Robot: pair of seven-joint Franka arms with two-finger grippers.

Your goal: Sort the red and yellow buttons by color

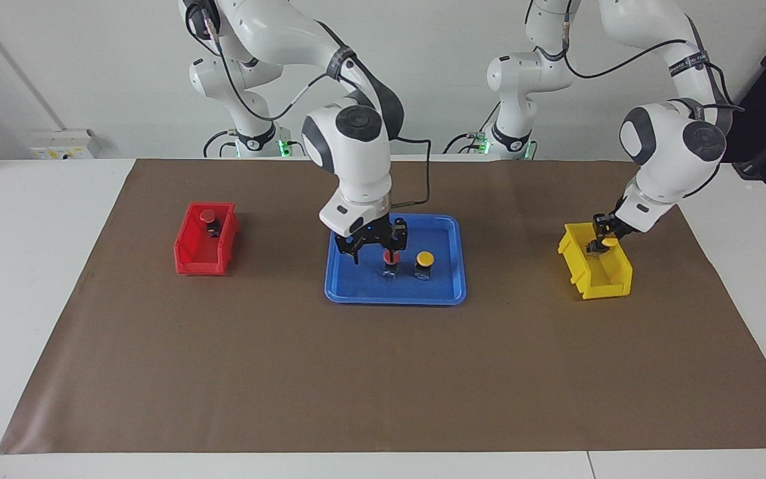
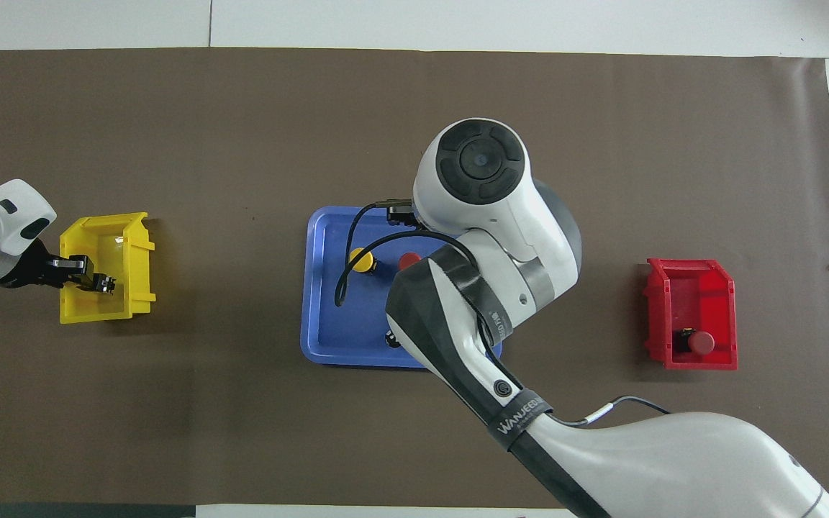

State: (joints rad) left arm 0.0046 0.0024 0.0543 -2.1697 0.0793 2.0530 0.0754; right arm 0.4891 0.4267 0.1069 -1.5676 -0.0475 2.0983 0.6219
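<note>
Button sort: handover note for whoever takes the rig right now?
Left gripper: shut on a yellow button, low inside the yellow bin, not yet released.
Right gripper: open, low over the blue tray, around the red button there.
Done: one red button lies in the red bin.
Left to do: release the held yellow one, bin the tray's red button and the yellow button beside it. A dark capless cylinder on the tray stays.

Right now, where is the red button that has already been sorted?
In the facing view, one red button sits inside the red bin at the right arm's end of the table, in the part of the bin nearer the robots.
</note>
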